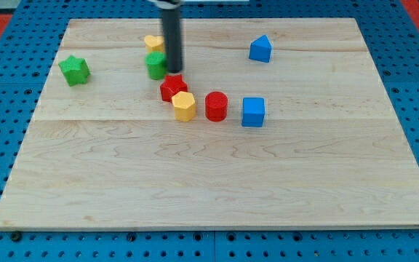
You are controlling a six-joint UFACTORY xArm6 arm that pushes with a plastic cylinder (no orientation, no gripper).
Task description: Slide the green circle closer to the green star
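Resting on the wooden board [217, 182], my tip [174, 70] touches the right side of the green circle [156, 65], a bare rod grasping nothing; the green circle sits near the view's top, with a yellow block [153, 43] just behind it, and the green star [73, 70] lies well apart toward the view's left. Below my tip a red block [172, 86] touches a yellow hexagon [184, 106]; a red cylinder [216, 105] and blue cube [253, 111] stand to their right; a blue block [260, 49] sits toward the top right.
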